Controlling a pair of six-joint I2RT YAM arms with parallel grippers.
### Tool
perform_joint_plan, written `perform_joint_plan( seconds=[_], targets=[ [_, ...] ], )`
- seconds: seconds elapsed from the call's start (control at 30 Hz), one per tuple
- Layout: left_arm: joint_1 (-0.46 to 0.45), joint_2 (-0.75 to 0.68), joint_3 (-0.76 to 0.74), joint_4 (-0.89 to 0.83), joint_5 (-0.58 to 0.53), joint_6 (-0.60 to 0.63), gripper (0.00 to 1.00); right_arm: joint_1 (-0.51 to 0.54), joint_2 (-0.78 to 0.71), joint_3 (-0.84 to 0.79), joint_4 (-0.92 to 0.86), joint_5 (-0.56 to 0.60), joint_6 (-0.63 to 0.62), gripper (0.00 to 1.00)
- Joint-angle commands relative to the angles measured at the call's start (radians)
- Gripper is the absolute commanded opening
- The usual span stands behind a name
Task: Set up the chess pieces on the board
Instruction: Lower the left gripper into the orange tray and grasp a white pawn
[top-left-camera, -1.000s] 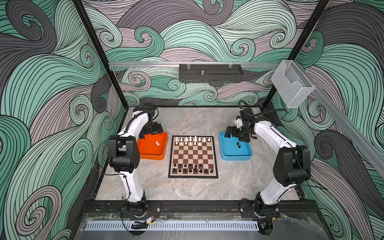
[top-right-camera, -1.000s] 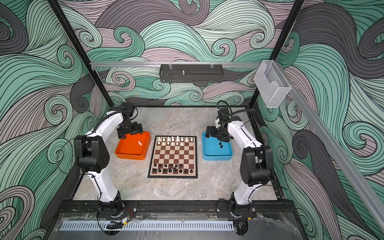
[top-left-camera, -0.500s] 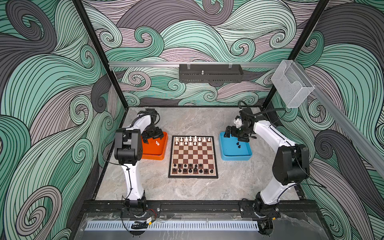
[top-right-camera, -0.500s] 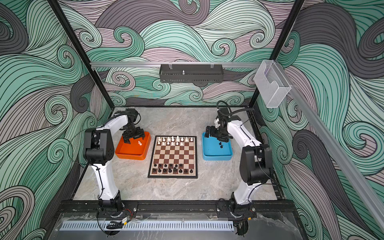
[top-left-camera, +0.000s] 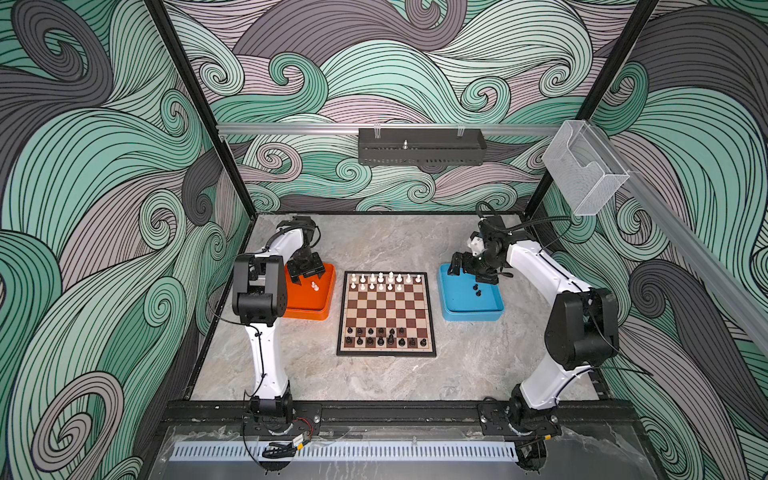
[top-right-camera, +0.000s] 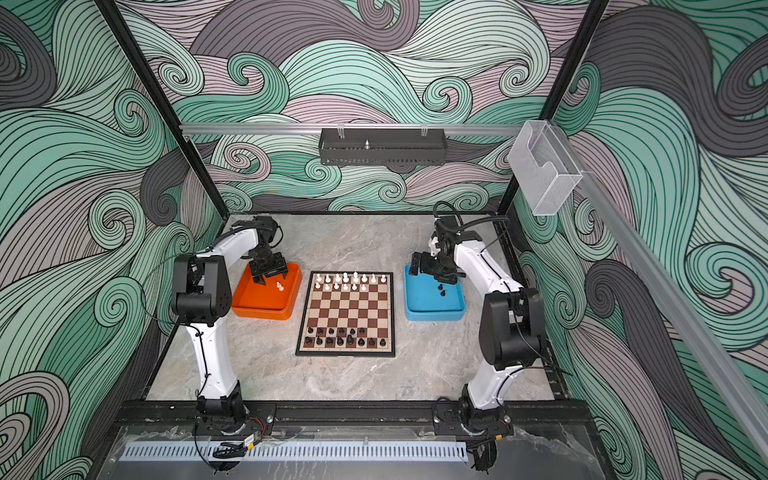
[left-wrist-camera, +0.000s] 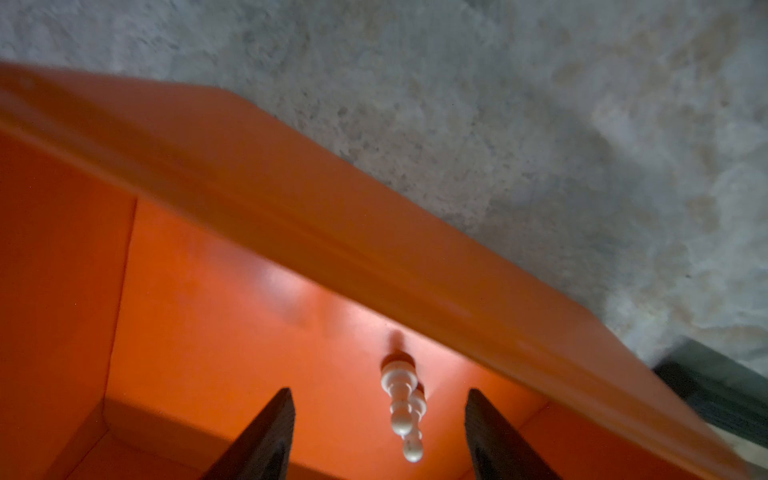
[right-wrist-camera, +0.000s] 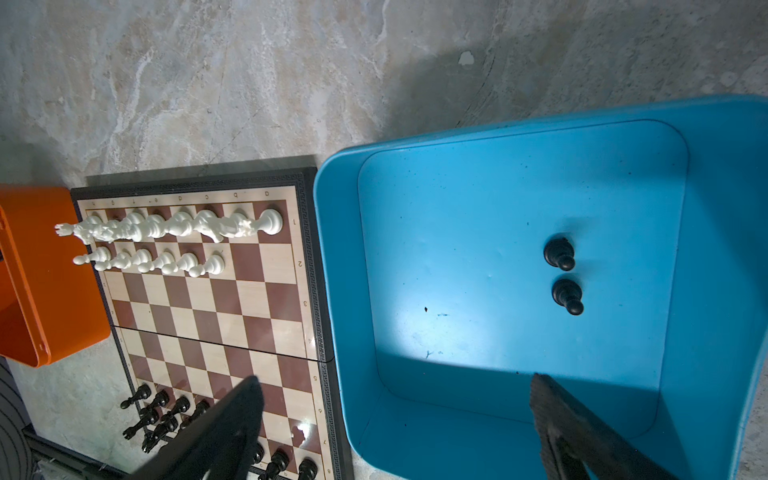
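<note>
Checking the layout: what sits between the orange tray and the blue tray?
The board, carrying chess pieces; both top views show it.

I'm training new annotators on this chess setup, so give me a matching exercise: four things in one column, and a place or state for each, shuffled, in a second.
Column one:
1 loose white pawns
2 loose black pawns
3 board
4 right gripper

Column two:
A in the blue tray
B open and empty
C in the orange tray
D between both trays

Pairs: 1-C, 2-A, 3-D, 4-B
</note>
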Motion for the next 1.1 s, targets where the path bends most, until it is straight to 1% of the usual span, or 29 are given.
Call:
perform_joint_plan(
  seconds=[0.0,0.07,0.13,0.23,0.33,0.53,1.07],
  targets=[
    [-0.002,0.027,0.029,-0.013,-0.016,-0.009,0.62,-0.001,0.010,0.009,-0.014,0.005,-0.013,1.00],
    [-0.004,0.030,0.030,-0.013,-0.016,-0.009,0.57,-0.001,0.013,0.009,-0.012,0.003,-0.014,1.00],
    [-0.003,0.034,0.032,-0.014,-0.017,-0.010,0.57,-0.001,0.016,0.011,-0.013,0.002,-0.014,1.00],
    [-0.003,0.038,0.033,-0.016,-0.014,-0.010,0.52,-0.002,0.017,0.011,-0.012,0.003,-0.014,1.00],
    [-0.005,0.034,0.030,-0.015,-0.011,-0.012,0.49,-0.002,0.020,0.011,-0.012,0.005,-0.014,1.00],
    [-0.007,0.026,0.027,-0.013,-0.014,-0.013,0.34,-0.003,0.025,0.011,-0.011,0.001,-0.014,1.00],
    [-0.044,0.017,0.039,-0.033,-0.028,-0.012,0.29,-0.002,0.022,0.011,-0.012,-0.002,-0.012,1.00]
  ],
)
